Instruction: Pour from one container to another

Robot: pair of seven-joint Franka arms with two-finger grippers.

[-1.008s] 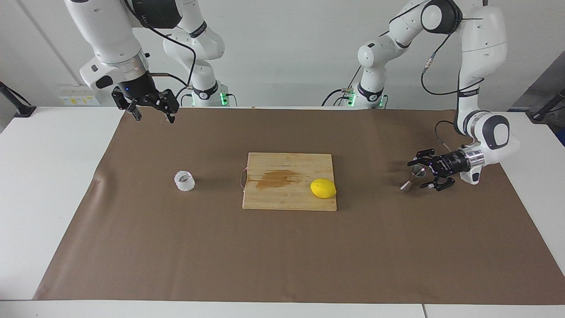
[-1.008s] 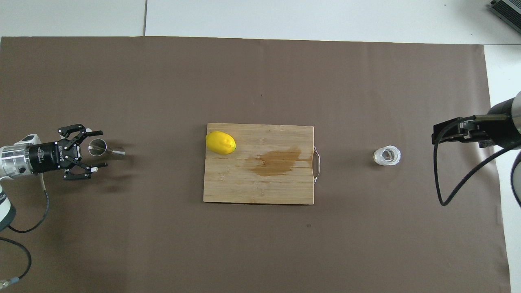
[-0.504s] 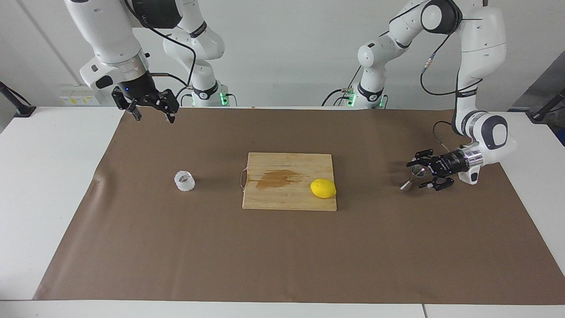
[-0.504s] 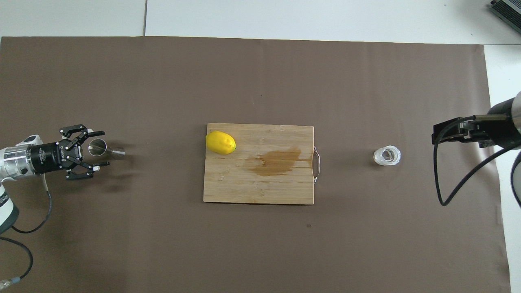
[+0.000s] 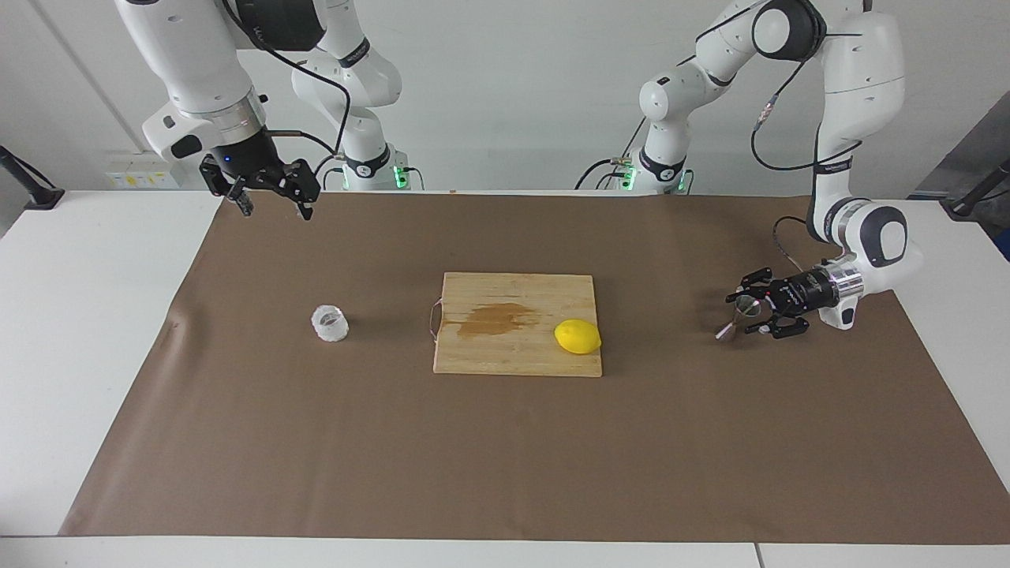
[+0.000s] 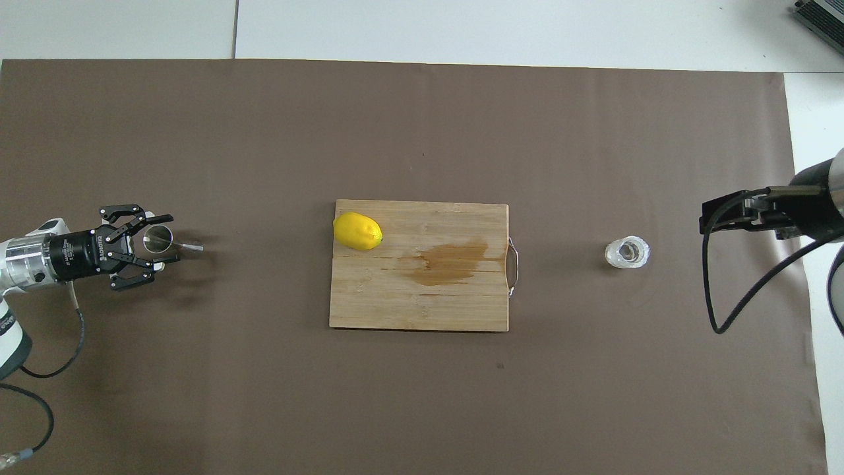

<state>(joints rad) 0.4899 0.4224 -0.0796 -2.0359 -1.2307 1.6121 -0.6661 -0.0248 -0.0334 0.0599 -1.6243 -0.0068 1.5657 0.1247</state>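
Note:
The small steel hourglass jigger [image 5: 740,314] [image 6: 158,239] stands on the brown mat toward the left arm's end of the table. My left gripper [image 5: 748,313] [image 6: 163,241] lies level just above the mat, open, with one finger on each side of the jigger's upper cone. The translucent whitish cup [image 5: 330,323] [image 6: 627,253] sits on the mat toward the right arm's end, with nothing touching it. My right gripper [image 5: 274,207] hangs open and empty, high over the right arm's end of the mat, and waits.
A wooden cutting board [image 5: 489,355] [image 6: 422,303] with a brown wet stain lies at the mat's middle. A lemon [image 5: 577,337] [image 6: 357,231] rests on its corner toward the left arm's end. The brown mat [image 5: 505,457] covers most of the white table.
The left gripper's fingers have drawn closer together around the jigger. The right gripper has not moved. The cup, the lemon and the board have not moved.

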